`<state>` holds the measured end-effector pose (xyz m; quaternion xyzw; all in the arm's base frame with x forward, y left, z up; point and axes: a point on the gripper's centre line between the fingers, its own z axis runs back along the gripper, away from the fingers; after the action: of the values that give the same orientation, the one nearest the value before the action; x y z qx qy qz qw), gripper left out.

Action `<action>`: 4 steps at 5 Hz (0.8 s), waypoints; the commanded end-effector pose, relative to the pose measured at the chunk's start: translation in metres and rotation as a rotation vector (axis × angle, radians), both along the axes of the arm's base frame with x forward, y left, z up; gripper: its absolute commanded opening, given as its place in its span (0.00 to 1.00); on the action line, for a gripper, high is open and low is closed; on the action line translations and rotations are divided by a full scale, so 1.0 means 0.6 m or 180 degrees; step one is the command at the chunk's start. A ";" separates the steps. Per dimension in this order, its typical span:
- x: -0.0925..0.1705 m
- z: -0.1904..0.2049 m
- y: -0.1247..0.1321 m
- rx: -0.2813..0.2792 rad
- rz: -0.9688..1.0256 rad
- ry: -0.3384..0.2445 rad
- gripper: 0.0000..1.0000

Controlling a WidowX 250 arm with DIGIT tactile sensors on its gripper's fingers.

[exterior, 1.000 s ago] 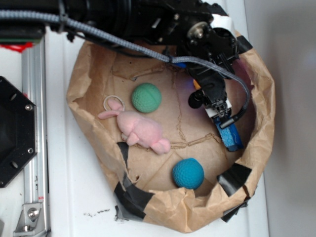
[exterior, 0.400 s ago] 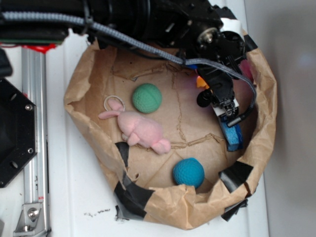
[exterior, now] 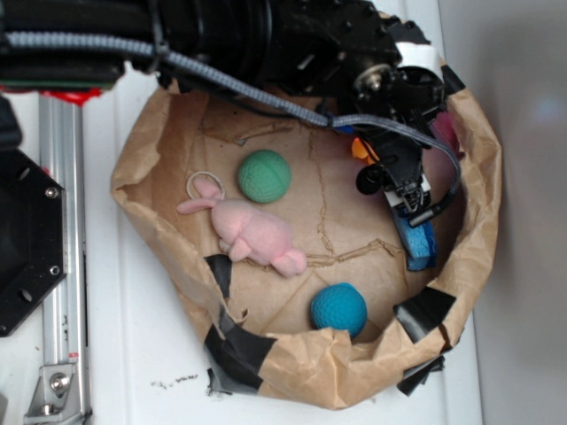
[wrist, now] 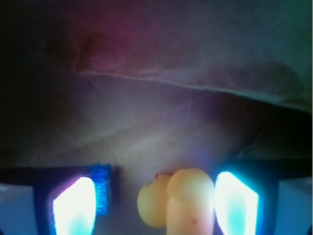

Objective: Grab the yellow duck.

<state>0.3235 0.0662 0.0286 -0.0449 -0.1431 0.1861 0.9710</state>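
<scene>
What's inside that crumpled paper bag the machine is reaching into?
In the paper bag lie a green ball, a teal ball and a pink bunny. The arm covers the far corner; the wrist view shows the yellow duck between the gripper fingers.

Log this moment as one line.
phase: closing in | fingers: open, straddling yellow duck | duck: against one pad, not gripped | site: paper bag

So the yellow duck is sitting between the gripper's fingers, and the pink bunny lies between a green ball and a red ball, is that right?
One thing is off: the second ball is teal, not red, as the exterior view shows. The pink bunny does lie between it and the green ball, and the wrist view shows the yellow duck between the gripper's fingers.
</scene>
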 end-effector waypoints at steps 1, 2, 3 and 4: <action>-0.009 0.004 0.001 0.0098 -0.0144 -0.0007 0.00; -0.014 0.013 -0.002 0.0010 -0.0178 -0.0033 0.00; -0.024 0.028 -0.009 -0.0059 -0.0237 -0.0092 0.00; -0.033 0.033 -0.016 -0.0085 -0.0292 -0.0089 0.00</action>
<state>0.3027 0.0474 0.0338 -0.0699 -0.1341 0.1455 0.9777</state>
